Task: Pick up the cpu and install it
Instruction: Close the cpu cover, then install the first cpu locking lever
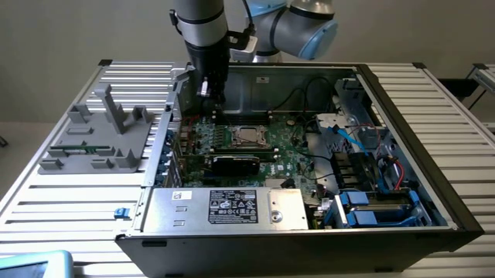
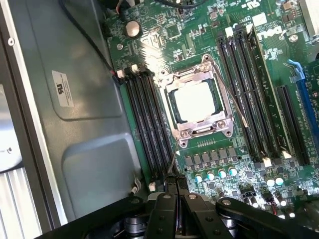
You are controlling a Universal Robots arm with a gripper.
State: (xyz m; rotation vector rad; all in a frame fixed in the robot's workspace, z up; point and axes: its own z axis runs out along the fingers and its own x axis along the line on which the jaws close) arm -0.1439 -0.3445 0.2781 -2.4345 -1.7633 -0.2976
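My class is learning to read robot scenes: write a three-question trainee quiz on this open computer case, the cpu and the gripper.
1. True or false: the cpu sits inside the socket frame.
2. The gripper is: A open; B shut on the cpu; C shut, holding nothing.
3. Fill in: the grey fixture stands outside the case, on the exterior view's ____.
Key: 1 true; 2 C; 3 left.

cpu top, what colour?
Silvery-grey, looking pale in the light. The cpu shows best in the wrist view.
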